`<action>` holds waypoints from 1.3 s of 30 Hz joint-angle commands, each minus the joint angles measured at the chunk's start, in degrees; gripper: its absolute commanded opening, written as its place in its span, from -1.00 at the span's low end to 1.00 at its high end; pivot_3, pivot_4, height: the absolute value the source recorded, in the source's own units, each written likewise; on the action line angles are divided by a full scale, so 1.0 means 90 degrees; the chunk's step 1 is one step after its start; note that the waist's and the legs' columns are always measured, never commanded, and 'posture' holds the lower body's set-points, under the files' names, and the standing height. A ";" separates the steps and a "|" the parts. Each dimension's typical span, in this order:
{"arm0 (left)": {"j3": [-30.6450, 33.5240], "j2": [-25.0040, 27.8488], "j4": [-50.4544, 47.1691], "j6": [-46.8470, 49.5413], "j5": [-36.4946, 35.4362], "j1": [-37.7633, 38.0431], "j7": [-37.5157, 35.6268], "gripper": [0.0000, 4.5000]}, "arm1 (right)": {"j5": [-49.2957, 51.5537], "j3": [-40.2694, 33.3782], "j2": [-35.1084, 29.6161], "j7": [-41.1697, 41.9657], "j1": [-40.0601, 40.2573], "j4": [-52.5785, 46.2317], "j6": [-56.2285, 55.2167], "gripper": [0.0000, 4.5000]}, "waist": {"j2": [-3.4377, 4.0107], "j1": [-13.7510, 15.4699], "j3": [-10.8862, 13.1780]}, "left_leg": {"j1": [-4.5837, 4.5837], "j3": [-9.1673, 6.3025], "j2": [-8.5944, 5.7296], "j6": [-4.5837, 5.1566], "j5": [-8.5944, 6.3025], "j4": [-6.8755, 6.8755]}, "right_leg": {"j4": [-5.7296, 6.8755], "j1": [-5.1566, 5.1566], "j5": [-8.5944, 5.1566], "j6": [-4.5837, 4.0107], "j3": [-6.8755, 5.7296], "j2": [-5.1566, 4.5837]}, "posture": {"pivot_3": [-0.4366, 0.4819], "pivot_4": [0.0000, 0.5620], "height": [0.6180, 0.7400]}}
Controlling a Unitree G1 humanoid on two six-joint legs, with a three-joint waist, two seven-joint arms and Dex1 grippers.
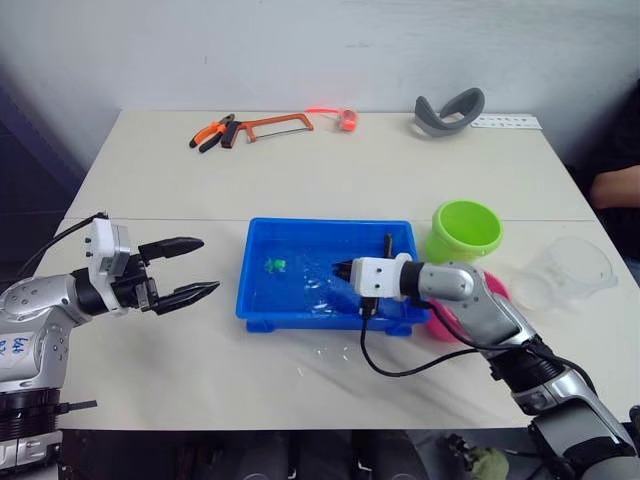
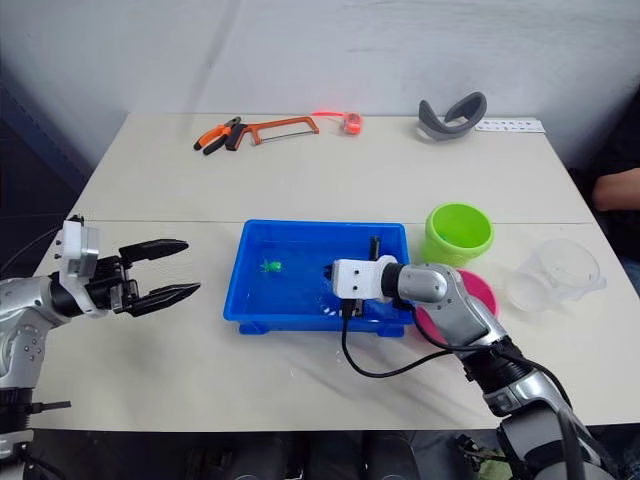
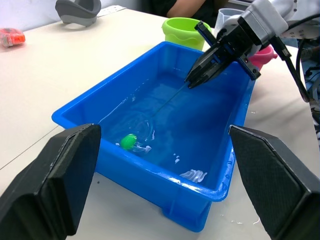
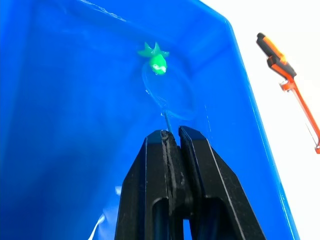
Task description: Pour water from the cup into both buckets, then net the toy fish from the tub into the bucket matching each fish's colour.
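The left gripper (image 1: pixel 196 268) hovers over the table (image 1: pixel 180 190) just off the tub's left side, its two black fingers spread wide and holding nothing, likely parked there to leave the water free for the other arm. The tub (image 1: pixel 262 310) sits near the table's front edge, its water rippled, with one green fish (image 4: pixel 157 59) afloat toward its left end. The net (image 4: pixel 167 95) lies in the water with its hoop just beside that fish, a placing that suits a scoop from underneath. The right gripper (image 4: pixel 172 136) reaches in over the tub's right end, fingers pinched tight on the net's thin handle. Beyond the tub's right end stand the green bucket (image 1: pixel 465 228) and pink bucket (image 1: pixel 497 290), within easy reach, and the cup (image 1: pixel 572 267) lies near the table's right edge
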 commanded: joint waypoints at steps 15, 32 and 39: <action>-0.0441 -0.0329 0.0246 -0.0077 -0.0099 -0.0859 -0.0140 0.98 | 0.1425 -0.1781 -0.0925 0.0454 0.2156 -0.2952 0.0254 -1.00 | -0.0001 0.0030 0.0000 | 0.0001 0.0002 0.0001 0.0000 0.0000 0.0000 | -0.0004 0.0005 0.0000 0.0001 0.0003 0.0001 | -0.05 -0.47 1.00; -0.1335 -0.1737 0.0682 -0.0078 -0.0051 -0.2216 -0.0080 0.98 | 0.1964 -0.5464 -0.1756 0.0360 0.3999 -0.3794 -0.0002 -1.00 | -0.0006 0.0194 -0.0002 | 0.0005 0.0009 -0.0002 0.0005 0.0003 0.0001 | -0.0008 0.0014 0.0001 0.0003 0.0005 0.0023 | -0.05 -0.47 1.00; -0.1518 -0.2355 0.1018 -0.0521 0.0115 -0.2654 0.0073 0.98 | 0.1211 -0.6351 -0.2137 0.0368 0.4399 -0.2390 -0.1312 -1.00 | -0.0010 0.0200 -0.0001 | 0.0007 0.0015 -0.0002 0.0008 0.0005 0.0001 | -0.0011 0.0018 0.0002 0.0006 0.0011 0.0044 | -0.05 -0.47 1.00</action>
